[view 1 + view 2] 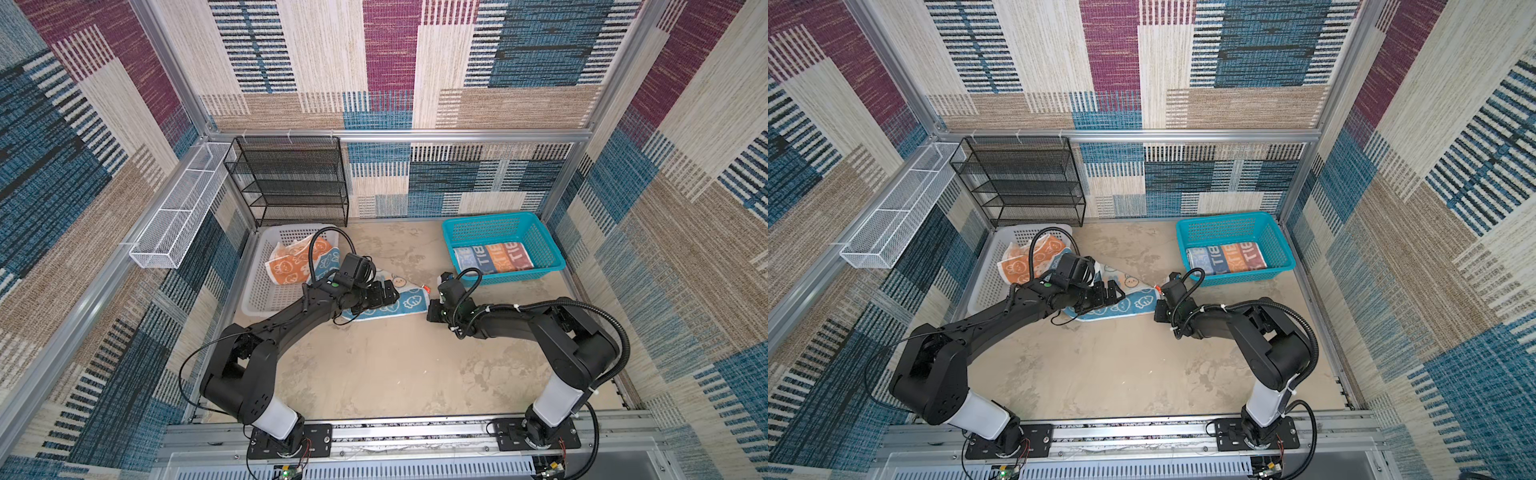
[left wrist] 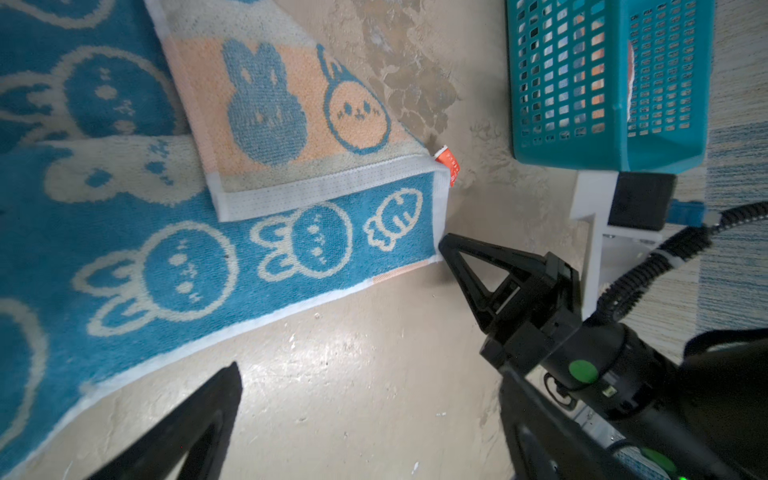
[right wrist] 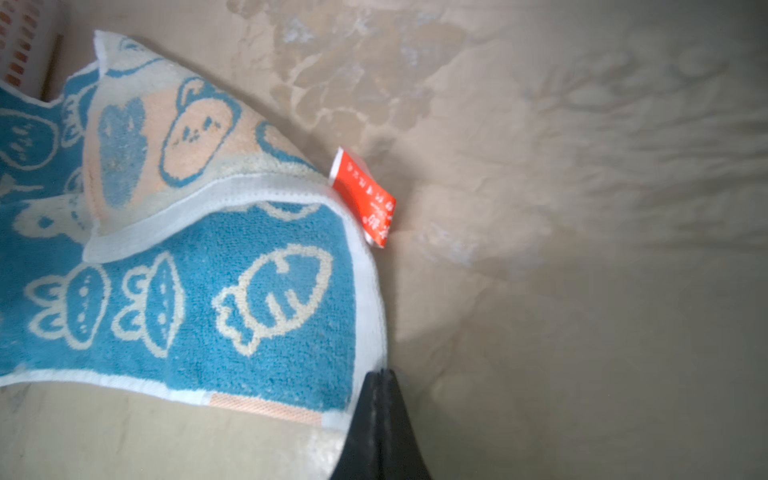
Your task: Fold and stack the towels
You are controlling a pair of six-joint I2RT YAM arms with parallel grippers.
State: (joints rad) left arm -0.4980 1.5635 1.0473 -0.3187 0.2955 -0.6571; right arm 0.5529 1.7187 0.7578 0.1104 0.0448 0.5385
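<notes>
Rabbit towel (image 1: 409, 302), teal w/ white rabbits + carrots, lies on the table (image 1: 395, 365) around mid-scene, not folded square: one corner flipped over so the pale orange reverse faces up, red tag (image 3: 365, 195) sticking out at the flipped corner's edge. Its other end runs under the left arm toward the white basket (image 1: 253, 291); can't tell if it goes over the rim. Right gripper (image 3: 376, 386) is at the towel's near corner by the white hem, jaws pinched fully together on the hem per right wrist view; left wrist view shows its tip touching that same corner. Left gripper (image 1: 390, 296) hangs over the towel's mid part, jaws spread wide, nothing in them; fingers above the cloth, contact not clear. Orange towel (image 1: 291, 266) w/ white faces sits crumpled in the white basket, left of the rabbit towel. Block-print towel (image 1: 490, 257), blue/orange/red w/ white letters, lies folded flat in the teal basket (image 1: 552, 249) at back right, well apart from the rest. Black mesh shelf (image 1: 291, 178) stands at the back wall behind the white basket; white wire tray (image 1: 178, 216) is fixed on the left wall.
</notes>
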